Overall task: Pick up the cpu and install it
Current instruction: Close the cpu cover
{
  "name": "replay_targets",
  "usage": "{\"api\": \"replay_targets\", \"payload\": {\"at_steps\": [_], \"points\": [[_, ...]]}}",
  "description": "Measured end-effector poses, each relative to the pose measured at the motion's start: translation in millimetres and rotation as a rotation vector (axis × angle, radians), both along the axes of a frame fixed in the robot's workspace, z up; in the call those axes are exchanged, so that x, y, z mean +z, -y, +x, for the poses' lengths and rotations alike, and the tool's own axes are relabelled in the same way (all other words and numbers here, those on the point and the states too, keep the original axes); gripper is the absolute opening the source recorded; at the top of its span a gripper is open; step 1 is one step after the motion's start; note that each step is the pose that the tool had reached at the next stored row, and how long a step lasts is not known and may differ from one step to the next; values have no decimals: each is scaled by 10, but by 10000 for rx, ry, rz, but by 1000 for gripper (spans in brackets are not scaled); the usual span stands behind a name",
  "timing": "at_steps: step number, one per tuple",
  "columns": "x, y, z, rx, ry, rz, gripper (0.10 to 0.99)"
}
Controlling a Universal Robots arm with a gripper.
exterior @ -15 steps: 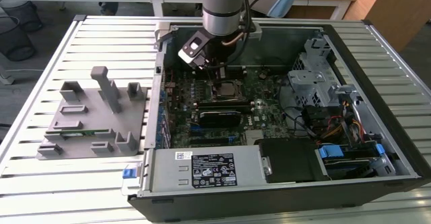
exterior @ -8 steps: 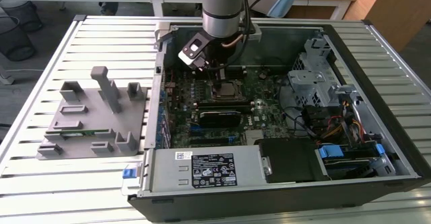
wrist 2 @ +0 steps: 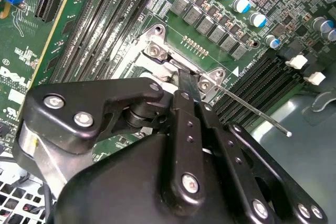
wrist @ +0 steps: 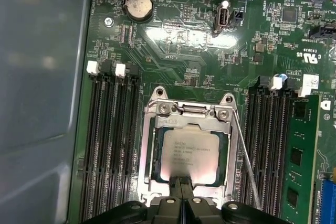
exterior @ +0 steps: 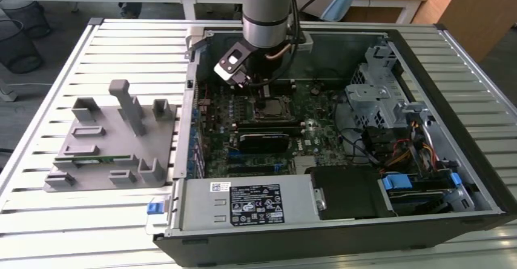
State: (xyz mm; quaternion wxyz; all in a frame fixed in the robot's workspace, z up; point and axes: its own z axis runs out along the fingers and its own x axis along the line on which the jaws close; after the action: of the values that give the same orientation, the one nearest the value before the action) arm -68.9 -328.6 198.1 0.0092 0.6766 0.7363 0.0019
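I log the following from my station. In the first wrist view the gripper, its tips drawn together, covers one edge of the cpu and of the socket frame. I cannot tell whether the tips touch the chip or sit just above it. The memory module runs off that picture's edge. In the second wrist view the gripper body hides most of the socket frame. In the exterior view the arm is cut off at the top edge and the computer case ends just above the bottom edge. Tip contact there is too small for me to judge.
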Motion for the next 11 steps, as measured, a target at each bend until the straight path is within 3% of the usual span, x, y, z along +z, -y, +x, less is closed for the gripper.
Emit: {"api": "replay_targets", "payload": {"at_steps": [5,9,11], "points": [[9,-3,3,0,17,21,106],[140,-1,2,0,5,9,106],[149,0,6,2,7,12,106]]}}
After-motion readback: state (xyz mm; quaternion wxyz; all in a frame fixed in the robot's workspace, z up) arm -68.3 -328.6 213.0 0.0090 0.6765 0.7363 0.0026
